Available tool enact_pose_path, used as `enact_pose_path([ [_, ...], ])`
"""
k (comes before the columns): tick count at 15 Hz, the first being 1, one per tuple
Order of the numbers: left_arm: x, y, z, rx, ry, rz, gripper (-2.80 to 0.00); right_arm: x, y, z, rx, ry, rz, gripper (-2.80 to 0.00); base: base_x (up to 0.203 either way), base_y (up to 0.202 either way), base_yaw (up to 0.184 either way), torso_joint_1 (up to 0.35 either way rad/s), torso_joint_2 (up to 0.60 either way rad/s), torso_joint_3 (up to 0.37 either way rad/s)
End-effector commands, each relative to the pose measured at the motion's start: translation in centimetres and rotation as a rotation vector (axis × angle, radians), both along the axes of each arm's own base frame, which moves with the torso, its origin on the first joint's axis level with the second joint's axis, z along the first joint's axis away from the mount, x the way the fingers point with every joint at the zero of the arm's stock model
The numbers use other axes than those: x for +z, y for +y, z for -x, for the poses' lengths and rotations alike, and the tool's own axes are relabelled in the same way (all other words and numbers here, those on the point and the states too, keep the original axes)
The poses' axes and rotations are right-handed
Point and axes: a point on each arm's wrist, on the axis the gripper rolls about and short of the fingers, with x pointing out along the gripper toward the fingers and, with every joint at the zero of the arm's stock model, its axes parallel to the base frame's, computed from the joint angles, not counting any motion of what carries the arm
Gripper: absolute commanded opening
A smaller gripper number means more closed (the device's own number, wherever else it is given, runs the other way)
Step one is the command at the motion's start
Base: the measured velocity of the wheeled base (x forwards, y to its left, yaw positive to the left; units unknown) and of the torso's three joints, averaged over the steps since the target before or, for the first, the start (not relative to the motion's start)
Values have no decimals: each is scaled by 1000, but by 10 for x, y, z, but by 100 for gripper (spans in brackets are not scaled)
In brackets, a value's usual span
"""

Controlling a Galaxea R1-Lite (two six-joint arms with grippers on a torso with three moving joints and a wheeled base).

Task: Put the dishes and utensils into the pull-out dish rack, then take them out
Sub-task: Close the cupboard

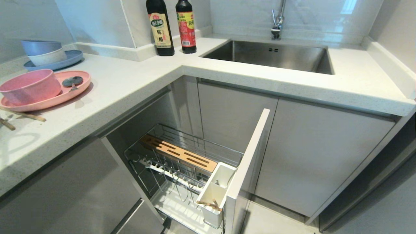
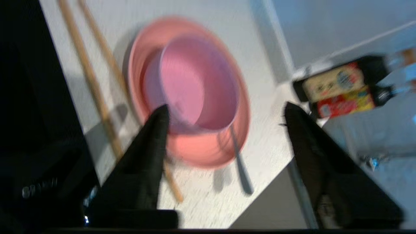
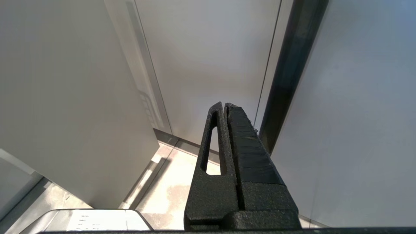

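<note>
The pink plate point(image 1: 76, 87) lies on the counter's left arm with the pink bowl point(image 1: 31, 86) standing on it. The metal spoon point(image 1: 72, 81) rests on the plate beside the bowl, its handle point(image 2: 241, 164) reaching over the rim. Two wooden chopsticks point(image 1: 23, 114) lie on the counter next to the plate. My left gripper point(image 2: 226, 109) hovers open above the bowl point(image 2: 198, 81) and plate point(image 2: 201, 149), holding nothing; it is outside the head view. The pull-out dish rack point(image 1: 195, 143) stands pulled out below the counter. My right gripper point(image 3: 224, 104) is shut and empty, parked low by the cabinets.
The rack has a bamboo strip point(image 1: 178, 153) and a white utensil cup point(image 1: 214, 188) with wooden stick ends in it, behind its grey front panel point(image 1: 250, 162). A blue plate with two bowls point(image 1: 48, 55), two sauce bottles point(image 1: 172, 27) and the sink point(image 1: 269, 55) are on the counter.
</note>
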Motion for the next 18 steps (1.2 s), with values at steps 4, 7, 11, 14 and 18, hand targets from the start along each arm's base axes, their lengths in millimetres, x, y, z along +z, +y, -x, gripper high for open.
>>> enact_pose_path([
  [4, 48, -28, 34, 49, -253, -159, -280, 0, 0, 0, 1, 1, 0, -280, 0, 0, 0, 0, 0, 0],
  [7, 79, -54, 51, 5, -407, -211, -280, 0, 0, 0, 1, 1, 0, -280, 0, 0, 0, 0, 0, 0],
  [11, 95, -97, 58, -280, -507, -130, -280, 0, 0, 0, 2, 1, 0, -280, 0, 0, 0, 0, 0, 0],
  [14, 82, -137, 42, -566, -421, -38, -280, 0, 0, 0, 1, 1, 0, -280, 0, 0, 0, 0, 0, 0],
  [18, 36, -226, 1, -919, -146, -56, -280, 0, 0, 0, 1, 1, 0, -280, 0, 0, 0, 0, 0, 0],
])
